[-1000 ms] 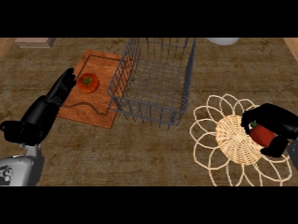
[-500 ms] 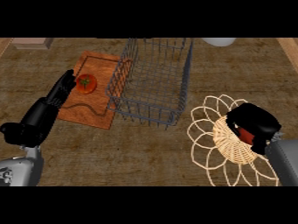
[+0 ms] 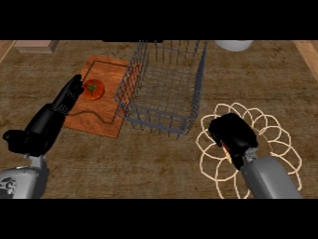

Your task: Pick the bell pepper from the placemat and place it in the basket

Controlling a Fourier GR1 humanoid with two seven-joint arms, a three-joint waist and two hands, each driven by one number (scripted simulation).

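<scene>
Here the wooden counter (image 3: 154,158) fills the view, and the wire basket (image 3: 162,86) stands at its middle, a good landmark for everything else. Just left of the basket lies an orange-brown cutting board (image 3: 99,116), its near edge touching the basket's left wall or very nearly so. Right of the basket and nearer the viewer lies the placemat (image 3: 275,140), a pale looped thing like a flower, close to the basket's near right corner. The left hand (image 3: 68,95) rests left of the basket, fingers straight and together, lying along the board's left edge beside a tomato (image 3: 92,87). The right hand (image 3: 231,133) sits over the placemat, fingers curled together round something red, the bell pepper (image 3: 224,148), of which only a sliver shows at the hand's lower edge. Beyond the basket, a white bowl (image 3: 233,45) stands to its right and a small wooden block (image 3: 36,46) far to its left.
</scene>
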